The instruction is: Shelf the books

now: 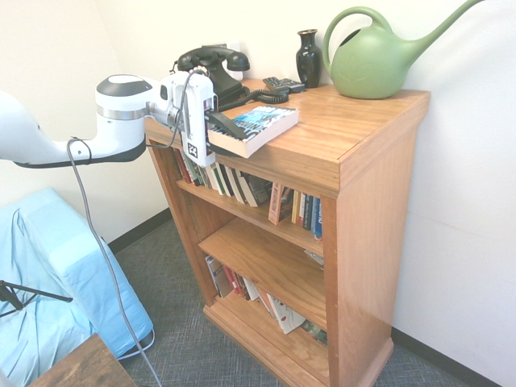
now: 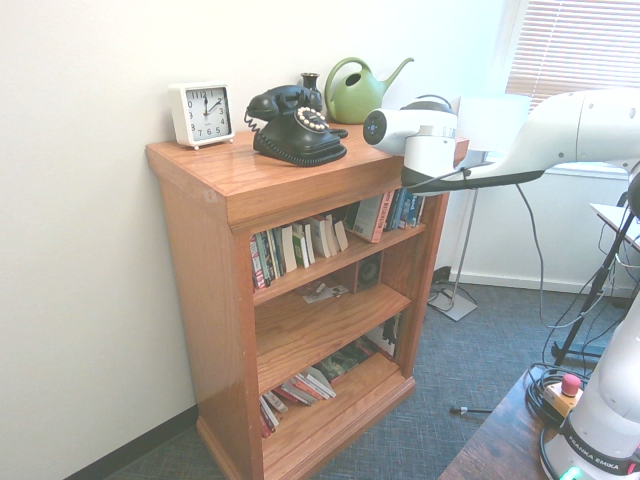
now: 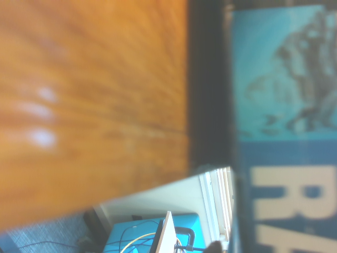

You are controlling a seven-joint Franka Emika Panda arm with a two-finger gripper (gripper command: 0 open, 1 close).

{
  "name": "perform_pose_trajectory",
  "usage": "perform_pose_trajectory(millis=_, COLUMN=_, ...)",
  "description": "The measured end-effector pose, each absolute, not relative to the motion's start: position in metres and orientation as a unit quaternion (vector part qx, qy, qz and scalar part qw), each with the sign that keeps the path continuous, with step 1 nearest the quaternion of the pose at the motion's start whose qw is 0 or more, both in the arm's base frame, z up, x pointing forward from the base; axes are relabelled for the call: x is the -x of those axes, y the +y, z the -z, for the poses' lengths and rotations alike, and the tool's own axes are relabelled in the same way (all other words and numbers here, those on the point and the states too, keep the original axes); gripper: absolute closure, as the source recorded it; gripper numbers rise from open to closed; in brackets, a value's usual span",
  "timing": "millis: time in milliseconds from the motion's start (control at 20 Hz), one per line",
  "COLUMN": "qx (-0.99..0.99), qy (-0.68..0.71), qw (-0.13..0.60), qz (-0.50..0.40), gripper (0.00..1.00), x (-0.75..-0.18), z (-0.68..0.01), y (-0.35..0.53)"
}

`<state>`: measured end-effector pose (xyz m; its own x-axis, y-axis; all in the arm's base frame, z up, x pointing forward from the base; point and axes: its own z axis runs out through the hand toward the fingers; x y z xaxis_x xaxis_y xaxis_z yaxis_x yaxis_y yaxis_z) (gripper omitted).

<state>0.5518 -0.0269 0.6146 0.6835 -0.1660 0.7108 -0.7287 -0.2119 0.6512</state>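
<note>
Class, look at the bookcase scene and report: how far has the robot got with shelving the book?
Done: nothing is shelved; the book lies flat on the shelf's top, jutting over its front edge beside the telephone. In hand: the gripper is at the book's near end; whether it grips cannot be told. Left: lifting the book and putting it onto an inner shelf board.

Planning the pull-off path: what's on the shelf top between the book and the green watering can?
The coiled phone cord, a black remote-like object and the black vase between the book and the watering can, per the first exterior view.
</note>
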Motion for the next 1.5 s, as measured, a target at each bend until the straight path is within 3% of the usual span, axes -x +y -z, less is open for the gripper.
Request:
perform_pose_trajectory(millis=350, qx=-0.735, qy=-0.315, qw=0.542, qz=-0.259, gripper=1.00, x=-0.545, z=-0.621, y=-0.029)
perform_pose_trajectory(millis=650, qx=-0.757, qy=-0.349, qw=0.485, qz=-0.266, gripper=1.00, x=-0.522, z=-0.647, y=-0.029)
perform_pose_trajectory(millis=1050, qx=-0.813, qy=-0.380, qw=0.317, qz=-0.307, gripper=1.00, x=-0.417, z=-0.688, y=-0.010)
perform_pose_trajectory(millis=1250, qx=-0.843, qy=-0.383, qw=0.221, qz=-0.306, gripper=1.00, x=-0.367, z=-0.655, y=-0.005)
perform_pose_trajectory(millis=1500, qx=-0.874, qy=-0.377, qw=0.116, qz=-0.284, gripper=1.00, x=-0.343, z=-0.566, y=-0.008)
